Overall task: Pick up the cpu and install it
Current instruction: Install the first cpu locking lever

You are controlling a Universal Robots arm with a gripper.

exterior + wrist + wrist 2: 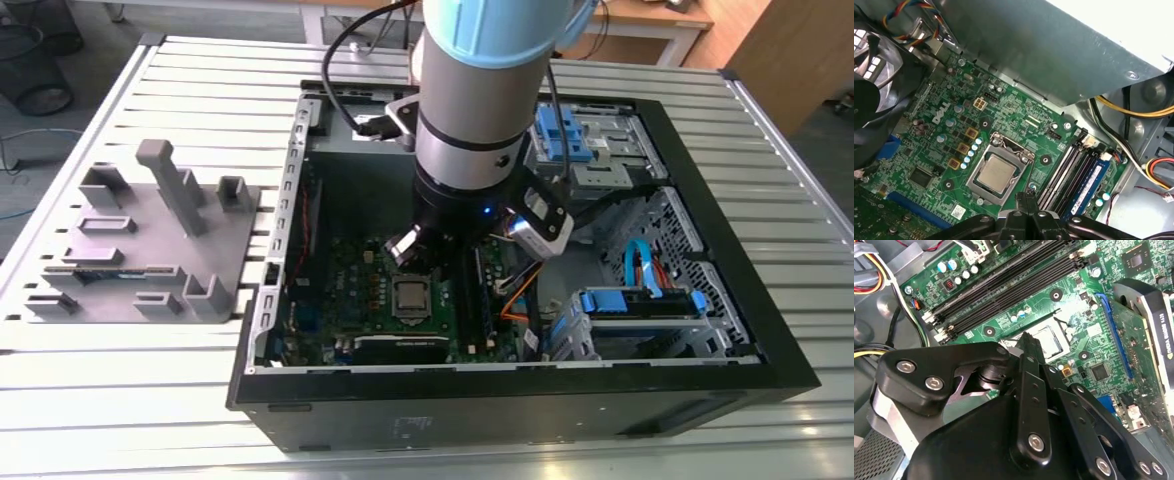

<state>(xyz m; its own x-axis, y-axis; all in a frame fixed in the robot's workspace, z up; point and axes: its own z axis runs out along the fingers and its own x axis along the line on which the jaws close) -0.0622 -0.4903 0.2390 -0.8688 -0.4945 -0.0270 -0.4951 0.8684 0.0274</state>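
The cpu (996, 173), a pale silvery square, lies flat inside the dark socket frame on the green motherboard (939, 150). In the exterior view the cpu (410, 294) sits near the middle of the board inside the open computer case (747, 330). My gripper (1026, 199) hangs just above the board beside the socket, between it and the memory slots, fingers shut with nothing held. In the second wrist view the gripper (1030, 342) tip covers one edge of the cpu (1050, 339). My arm (467, 150) reaches straight down into the case.
Long black memory slots (1069, 175) run beside the socket. A graphics card (1154, 325) stands at the board's edge. A fan (874, 75), yellow and coloured cables (1149, 112) and the case's metal wall (1054, 45) hem the board in. A grey fixture (134, 250) lies on the table.
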